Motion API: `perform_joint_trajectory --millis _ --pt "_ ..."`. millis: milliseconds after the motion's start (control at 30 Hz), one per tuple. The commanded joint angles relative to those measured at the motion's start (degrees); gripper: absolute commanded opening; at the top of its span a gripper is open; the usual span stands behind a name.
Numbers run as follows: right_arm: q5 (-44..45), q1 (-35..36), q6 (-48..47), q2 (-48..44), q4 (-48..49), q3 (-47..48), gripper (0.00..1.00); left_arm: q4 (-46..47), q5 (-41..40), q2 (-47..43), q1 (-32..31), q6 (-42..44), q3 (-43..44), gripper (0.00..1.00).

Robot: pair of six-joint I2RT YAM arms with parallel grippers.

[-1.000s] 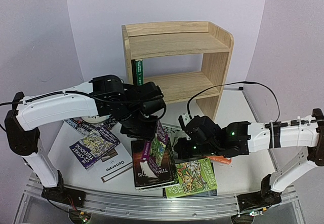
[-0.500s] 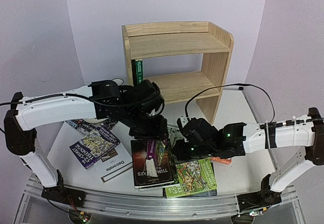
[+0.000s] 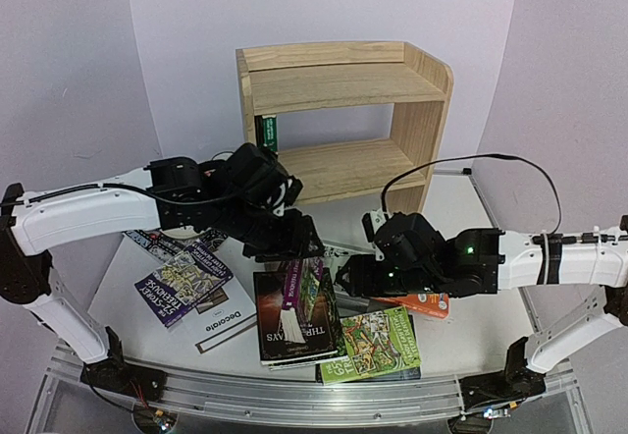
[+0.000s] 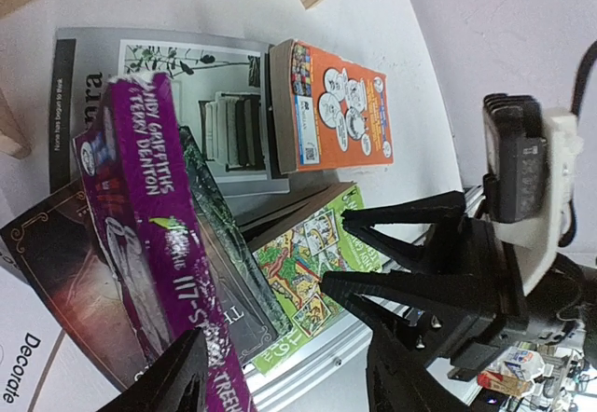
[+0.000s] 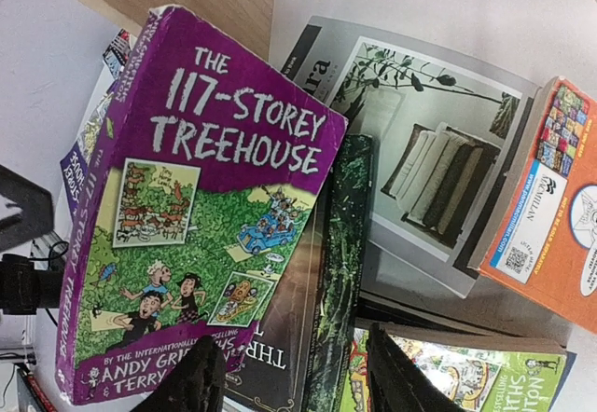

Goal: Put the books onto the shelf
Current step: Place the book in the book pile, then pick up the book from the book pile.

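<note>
A purple "117-Storey Treehouse" book (image 5: 205,207) leans tilted on a stack of dark books (image 3: 285,334) at the table's front, and no finger holds it. My left gripper (image 3: 297,249) hangs open just above its far end, the purple book (image 4: 149,235) running past its left finger. My right gripper (image 3: 351,279) stands open at the book's right edge. Around them lie a green book (image 3: 378,341), an orange book (image 3: 429,304), a grey book (image 5: 420,151) and the white "Decorate" book (image 3: 224,321). One green book (image 3: 267,132) stands on the lower tier of the pine shelf (image 3: 343,85).
Another purple paperback (image 3: 182,279) and a patterned black mat (image 3: 157,243) lie at the left under my left arm. A black cable (image 3: 461,164) arcs over the table right of the shelf. The metal rail (image 3: 294,395) runs along the near edge.
The purple book, held up off the pile a second ago, has dropped onto the dark stack. Both grippers have opened, and the left one has drawn back towards the shelf.
</note>
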Motion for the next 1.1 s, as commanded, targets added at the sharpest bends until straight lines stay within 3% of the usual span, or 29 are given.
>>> perform_joint_trajectory --millis 0,200,333,467,700,1067 --pt "1.8 -0.2 3.7 -1.1 -3.5 4.0 0.61 4.2 0.7 -9.3 4.2 -0.1 -3.1 0.6" --pt "3.0 -0.3 10.5 4.4 -12.3 14.3 0.72 4.7 1.1 -15.1 7.6 -1.0 -9.4 0.54" --pt "4.2 -0.3 14.1 10.1 -20.1 22.1 0.74 5.5 1.1 -17.3 8.4 -1.5 -13.6 0.51" --pt "3.1 -0.1 15.4 14.5 -21.9 27.5 0.76 8.1 1.1 -19.3 8.8 -1.8 -18.5 0.46" --pt "3.7 0.4 15.9 20.3 -24.8 35.1 0.77 16.4 3.9 -20.5 8.9 -3.4 -27.3 0.4" --pt "5.1 0.8 18.6 31.3 -36.3 48.4 0.68 23.7 9.2 -16.9 8.8 -1.5 -30.3 0.39"
